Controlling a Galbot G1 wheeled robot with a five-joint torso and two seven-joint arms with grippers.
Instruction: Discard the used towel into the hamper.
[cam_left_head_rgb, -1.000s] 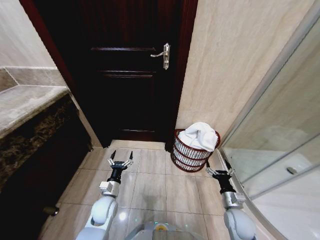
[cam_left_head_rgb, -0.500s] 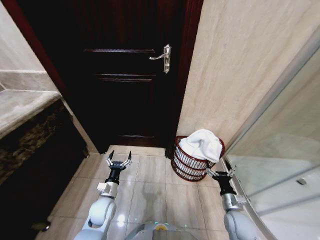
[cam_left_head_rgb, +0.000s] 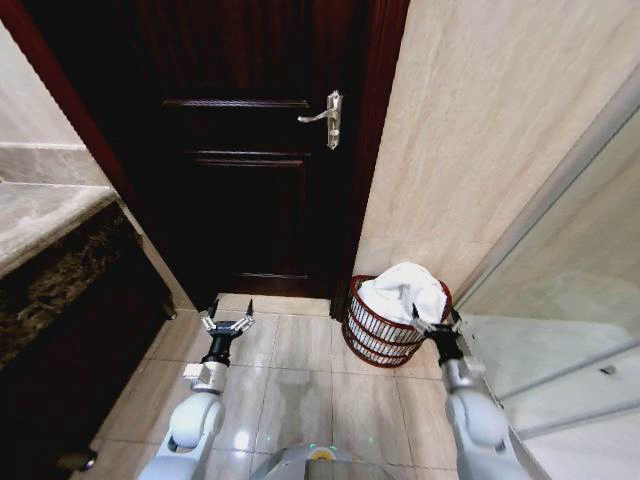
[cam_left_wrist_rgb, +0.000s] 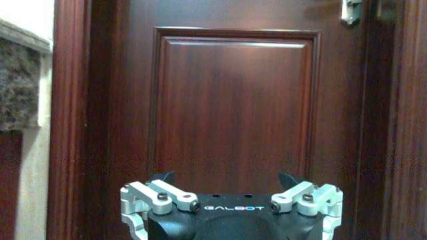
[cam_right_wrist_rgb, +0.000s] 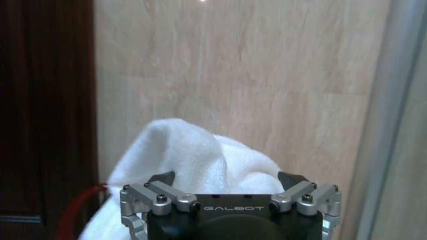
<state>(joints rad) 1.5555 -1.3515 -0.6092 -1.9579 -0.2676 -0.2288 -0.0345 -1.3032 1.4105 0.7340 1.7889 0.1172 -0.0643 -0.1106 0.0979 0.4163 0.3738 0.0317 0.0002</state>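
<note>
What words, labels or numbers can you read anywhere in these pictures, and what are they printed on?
"GALBOT" on the black body of the left gripper, which faces the dark wooden door.
"GALBOT" on the black body of the right gripper, which faces the white towel in the hamper.
No other text is readable on the door, walls, floor or hamper.
</note>
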